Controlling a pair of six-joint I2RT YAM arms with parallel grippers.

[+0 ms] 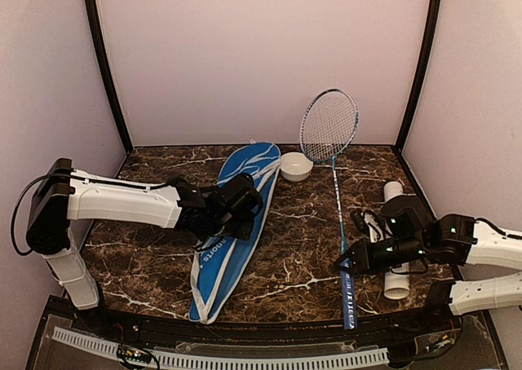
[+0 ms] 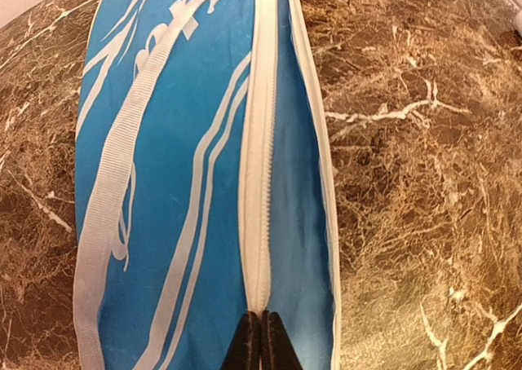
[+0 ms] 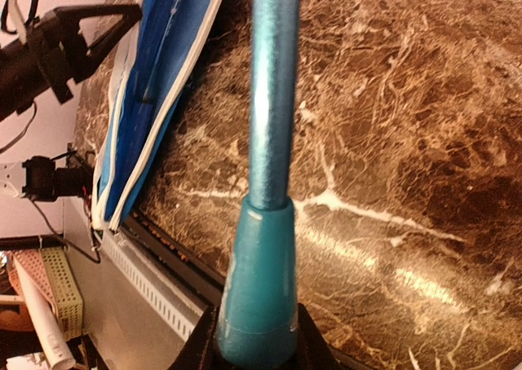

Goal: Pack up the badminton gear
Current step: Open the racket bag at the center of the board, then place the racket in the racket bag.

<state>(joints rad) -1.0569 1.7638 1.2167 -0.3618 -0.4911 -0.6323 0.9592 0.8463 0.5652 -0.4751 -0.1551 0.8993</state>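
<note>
The blue, white-trimmed racket cover (image 1: 232, 240) lies lengthwise on the marble table, left of centre. My left gripper (image 1: 245, 200) is raised above the table over its middle. In the left wrist view its black fingertips (image 2: 263, 341) are pressed together on the cover's white zipper strip (image 2: 259, 166). A blue-framed racket (image 1: 329, 125) is held up in the air, with its shaft running toward me. My right gripper (image 1: 352, 260) is shut on it where the shaft meets the handle (image 3: 257, 297). A long white tube (image 1: 393, 195) lies partly hidden under my right arm.
A small white bowl (image 1: 296, 166) sits at the back between the cover's top and the racket head. The table's front rail (image 3: 155, 256) runs just beyond the racket's handle end. Walls close in the back and both sides.
</note>
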